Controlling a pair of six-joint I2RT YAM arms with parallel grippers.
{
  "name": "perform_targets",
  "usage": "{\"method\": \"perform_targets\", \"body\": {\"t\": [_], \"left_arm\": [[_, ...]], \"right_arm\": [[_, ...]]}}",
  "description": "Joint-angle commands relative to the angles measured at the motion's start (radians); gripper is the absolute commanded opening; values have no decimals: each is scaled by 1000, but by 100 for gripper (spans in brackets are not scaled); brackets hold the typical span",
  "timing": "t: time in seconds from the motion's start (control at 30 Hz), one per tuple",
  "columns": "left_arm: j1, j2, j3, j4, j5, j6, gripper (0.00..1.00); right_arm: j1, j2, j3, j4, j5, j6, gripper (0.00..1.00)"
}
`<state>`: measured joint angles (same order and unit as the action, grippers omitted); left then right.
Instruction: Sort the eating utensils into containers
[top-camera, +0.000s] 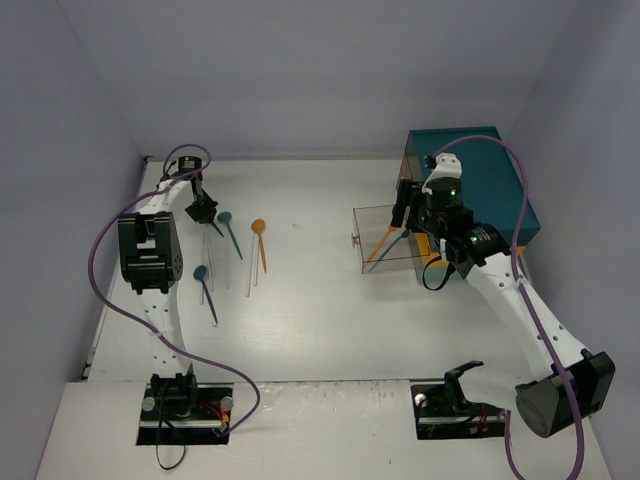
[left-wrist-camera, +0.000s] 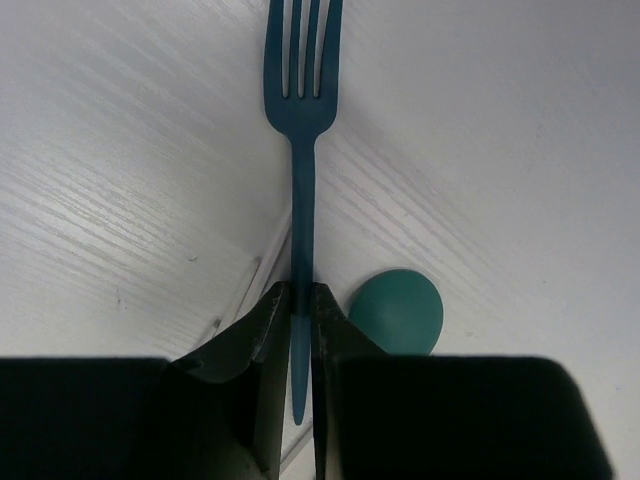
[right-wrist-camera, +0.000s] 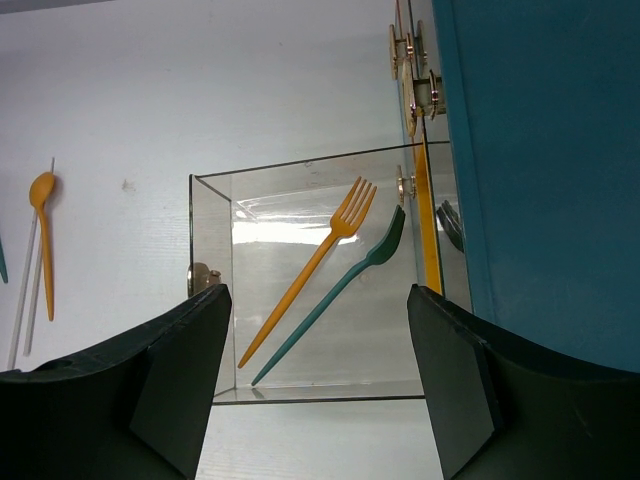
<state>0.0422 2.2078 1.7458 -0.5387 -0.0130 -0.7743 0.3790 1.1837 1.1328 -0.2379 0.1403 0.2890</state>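
The left gripper is closed on the handle of a dark blue fork, whose tines are pointed away from the wrist camera. Whether the fork is lifted off the table cannot be told. A teal spoon is seen just beside the fingers, and a clear utensil is partly hidden under them. The right gripper is held open with nothing between its jaws — faced toward a clear container that is set against a teal chest. Inside the container, an orange fork and a teal utensil are laid slanted, side by side. An orange spoon is seen on the table, well apart from the container.
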Motion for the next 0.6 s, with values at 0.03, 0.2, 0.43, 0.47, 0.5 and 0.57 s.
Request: {"method": "perform_targets", "body": {"t": [0.03,0.2,0.43,0.47,0.5,0.57], "left_arm": [[-2,-61,36,32,-18,63,0],[-13,-163,40,69,0,140,0],[-60,-401,-50,186,169,298,0],[-72,-436,-65,191,210,326,0],[-83,-468,-80,195,249,354,0],[-126,-532,-113,195,314,410,0]], "right_arm": [[-3,13,25,42,-18,-7,69],[-2,10,33,43,-49,-1,69],[2,4,63,44,-160,-24,69],[7,3,72,45,-181,-28,69],[11,1,80,45,-198,-35,69],[21,1,97,45,-226,-48,69]]}}
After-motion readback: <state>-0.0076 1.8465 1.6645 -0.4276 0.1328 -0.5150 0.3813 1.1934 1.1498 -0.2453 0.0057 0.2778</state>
